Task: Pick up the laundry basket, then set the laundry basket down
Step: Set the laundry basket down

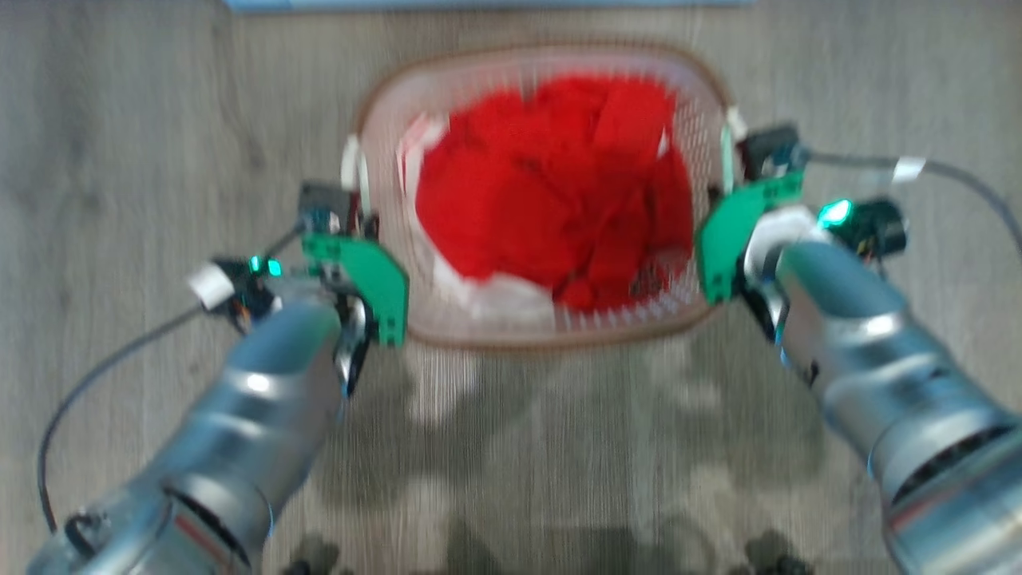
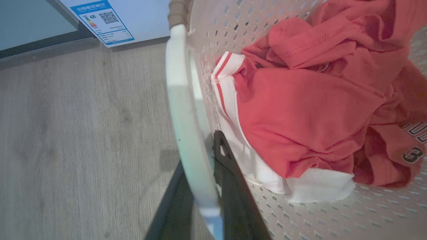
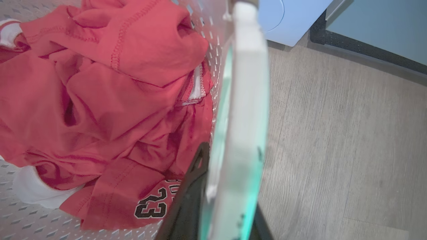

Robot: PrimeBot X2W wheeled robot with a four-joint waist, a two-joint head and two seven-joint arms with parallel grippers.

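The laundry basket (image 1: 543, 342) is held level by both side handles, the left gripper (image 2: 200, 156) and right gripper (image 3: 230, 173) fingers each clamped on one. It is seemingly clear of the floor (image 1: 120, 160), but the head view is blurred.

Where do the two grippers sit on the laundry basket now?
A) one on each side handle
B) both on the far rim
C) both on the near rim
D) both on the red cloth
A: on the laundry basket, the left gripper straddles the left handle, the right gripper the right handle.
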